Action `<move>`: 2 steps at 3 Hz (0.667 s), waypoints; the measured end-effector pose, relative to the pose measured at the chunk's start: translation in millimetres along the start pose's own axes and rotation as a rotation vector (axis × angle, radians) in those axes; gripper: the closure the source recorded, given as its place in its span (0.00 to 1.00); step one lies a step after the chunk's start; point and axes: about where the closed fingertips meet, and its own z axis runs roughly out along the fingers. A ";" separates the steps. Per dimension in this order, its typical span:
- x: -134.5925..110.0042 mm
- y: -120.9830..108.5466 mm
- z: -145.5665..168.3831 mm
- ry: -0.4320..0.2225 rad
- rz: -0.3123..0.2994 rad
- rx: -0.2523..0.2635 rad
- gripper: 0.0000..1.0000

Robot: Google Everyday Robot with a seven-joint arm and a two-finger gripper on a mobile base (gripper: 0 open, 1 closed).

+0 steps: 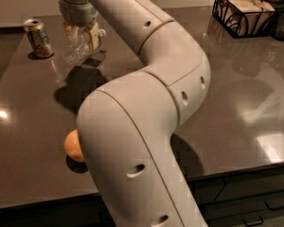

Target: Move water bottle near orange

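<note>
The gripper (81, 38) is clamped on the water bottle (77, 52) near the far left corner of the worktop (33, 103), beside the can (38, 38); grasp apparently done, with the carry to the orange (73, 145) at the front edge left

A dark, glossy tabletop (236, 103) fills the scene, its polished surface throwing back pale patches of light, brightest near the right front edge (274, 146), with a small glint at the left (1, 113). A plain light wall (19, 4) runs behind. At the far right corner stands a black wire basket (241, 14) holding pale packets. Below the front edge, dark drawer fronts (246, 200) with slim handles sit in shadow
</note>
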 end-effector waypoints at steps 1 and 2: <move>-22.0 15.3 -18.7 -0.028 0.034 0.021 1.00; -55.4 33.2 -27.8 -0.070 0.053 0.039 1.00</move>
